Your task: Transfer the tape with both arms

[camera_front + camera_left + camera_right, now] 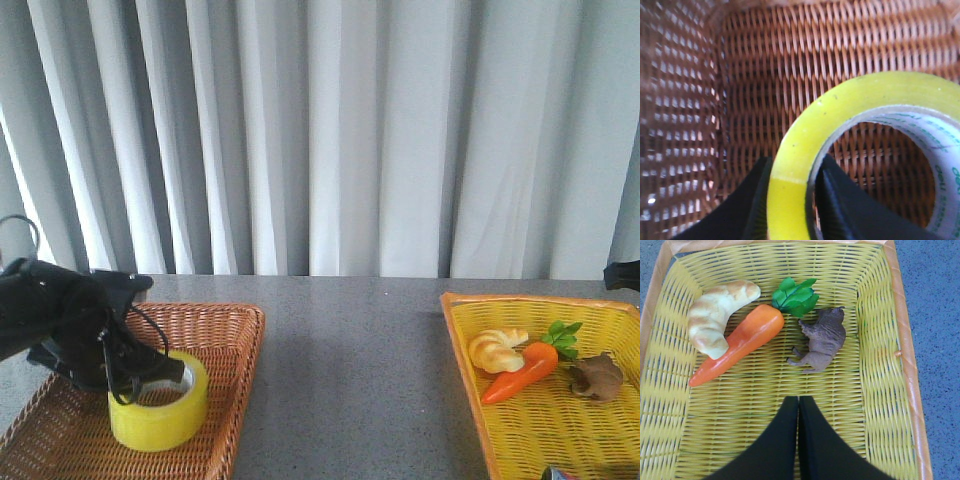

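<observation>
Tape [160,405]: translucent yellow, white core with green print. Basket [236,395] beneath left claw [792,210]: brown woven wicker. Claw: black. Surface [350,350]: speckled grey.

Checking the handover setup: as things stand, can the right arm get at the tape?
Probably not yet. The tape sits in the brown basket at far left, its wall between the left gripper's jaws. The right gripper, jaws shut, hangs over the yellow basket at far right.

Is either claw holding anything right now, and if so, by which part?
The left claw grips the tape by its wall, one finger inside the core, one outside. The right claw is shut and empty.
</observation>
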Controlling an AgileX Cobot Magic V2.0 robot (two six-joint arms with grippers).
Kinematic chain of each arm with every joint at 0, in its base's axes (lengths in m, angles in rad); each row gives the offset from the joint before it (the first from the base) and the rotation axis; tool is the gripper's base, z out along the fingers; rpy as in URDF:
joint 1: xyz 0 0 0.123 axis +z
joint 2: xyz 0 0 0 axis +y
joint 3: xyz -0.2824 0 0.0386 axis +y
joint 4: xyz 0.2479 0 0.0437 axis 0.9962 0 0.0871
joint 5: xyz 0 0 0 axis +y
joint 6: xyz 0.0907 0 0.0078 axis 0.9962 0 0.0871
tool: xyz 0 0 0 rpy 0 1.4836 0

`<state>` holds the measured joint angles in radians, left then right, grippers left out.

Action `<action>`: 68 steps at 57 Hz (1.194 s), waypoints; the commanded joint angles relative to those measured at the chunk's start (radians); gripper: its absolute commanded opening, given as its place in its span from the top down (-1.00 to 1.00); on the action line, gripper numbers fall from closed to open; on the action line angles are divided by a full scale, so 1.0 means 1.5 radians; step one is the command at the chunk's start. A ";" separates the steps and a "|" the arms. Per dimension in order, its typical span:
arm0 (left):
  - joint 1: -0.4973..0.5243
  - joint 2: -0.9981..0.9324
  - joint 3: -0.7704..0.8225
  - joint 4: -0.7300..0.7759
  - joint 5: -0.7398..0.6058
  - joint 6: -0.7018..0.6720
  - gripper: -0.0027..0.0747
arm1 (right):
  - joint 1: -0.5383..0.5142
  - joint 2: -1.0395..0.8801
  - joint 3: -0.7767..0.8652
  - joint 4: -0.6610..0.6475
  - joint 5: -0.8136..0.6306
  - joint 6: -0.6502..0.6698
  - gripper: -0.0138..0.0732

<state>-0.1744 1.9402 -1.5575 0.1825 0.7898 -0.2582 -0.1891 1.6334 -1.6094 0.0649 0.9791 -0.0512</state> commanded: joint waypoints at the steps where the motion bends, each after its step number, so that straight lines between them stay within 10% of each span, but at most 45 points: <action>1: 0.003 -0.022 -0.018 0.002 -0.030 -0.013 0.53 | -0.002 -0.028 -0.015 -0.002 -0.032 -0.007 0.70; 32: 0.003 -0.018 -0.021 -0.003 -0.041 -0.010 -0.21 | -0.002 -0.028 -0.015 -0.002 -0.032 -0.007 0.70; 68: 0.001 -0.225 -0.194 -0.056 -0.090 0.021 -0.02 | -0.002 -0.028 -0.015 -0.002 -0.032 -0.007 0.70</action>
<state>-0.1732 1.7108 -1.8134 0.1438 0.7617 -0.2508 -0.1891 1.6334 -1.6094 0.0645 0.9798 -0.0520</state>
